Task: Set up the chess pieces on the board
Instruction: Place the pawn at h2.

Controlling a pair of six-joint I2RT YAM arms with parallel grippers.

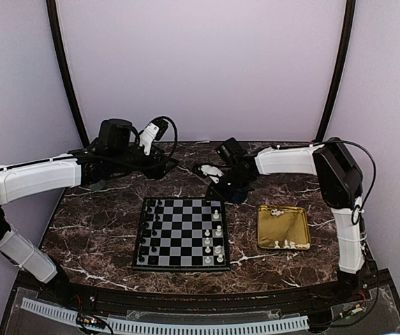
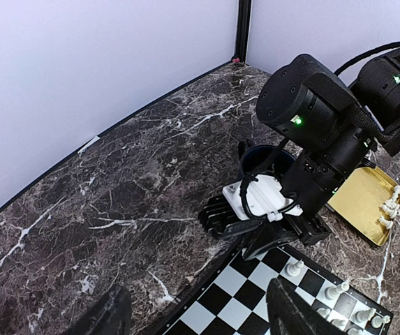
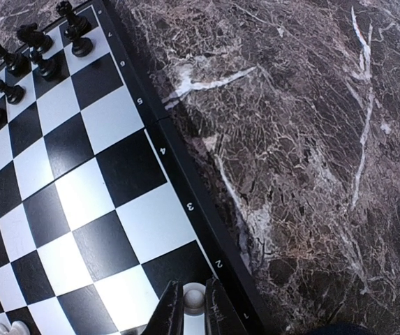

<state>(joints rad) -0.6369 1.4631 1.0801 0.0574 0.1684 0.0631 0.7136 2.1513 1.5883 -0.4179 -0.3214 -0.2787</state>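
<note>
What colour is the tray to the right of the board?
Shiny gold; the tray shows best in the top external view.

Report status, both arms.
Left jaws open, empty. Right jaws shut on white piece, over edge square of board. More pieces in tray. Nothing blocking seen.

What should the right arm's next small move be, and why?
Probably a short, straight descent to seat the piece before any release. The right jaws pinch a white piece over a light square near the corner of the board, beside its numbered edge. Whether the base touches the square cannot be told. Other white pieces stand along that same side.
</note>
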